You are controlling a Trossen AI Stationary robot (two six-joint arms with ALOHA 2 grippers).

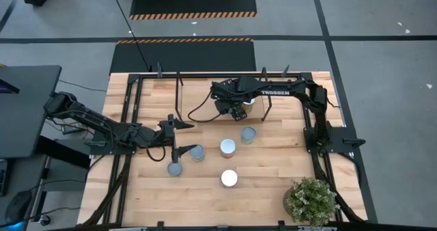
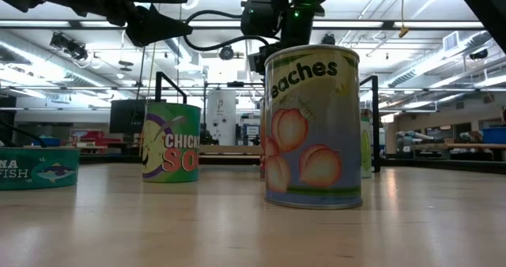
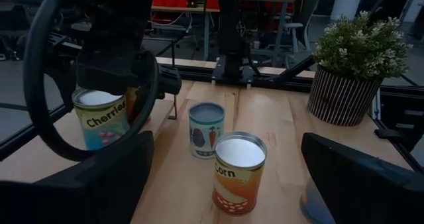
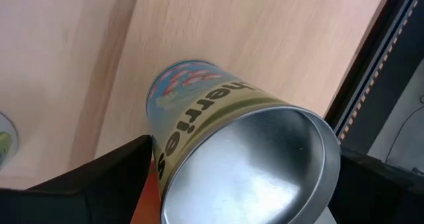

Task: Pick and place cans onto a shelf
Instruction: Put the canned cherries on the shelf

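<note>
A "Cherries" can (image 4: 218, 151) stands upright on its base on the light-wood shelf (image 1: 198, 94) at the table's far side, beside a black rail (image 4: 371, 85). My right gripper (image 1: 240, 110) hangs over it, pointing steeply down and open, one finger on each side of the can's top. My left gripper (image 1: 181, 137) is open at the table's left and points level at a corn can (image 3: 238, 174) and a vegetable can (image 3: 206, 129). The peaches can (image 2: 312, 125), the soup can (image 2: 170, 141) and the flat fish can (image 2: 35, 168) stand on the tabletop. My right gripper has its fingers (image 4: 112, 177) on either side of the Cherries can's upper wall near the rim (image 4: 318, 128), coming from above at a slant. I cannot tell whether either finger touches the can. The can stands upright on the wood.
A potted plant (image 1: 311, 200) sits at the near right corner. Thin black posts (image 1: 179, 98) and rails frame the far part of the table. Something orange (image 3: 132, 105) stands right behind the Cherries can. Bare wood lies at the near left.
</note>
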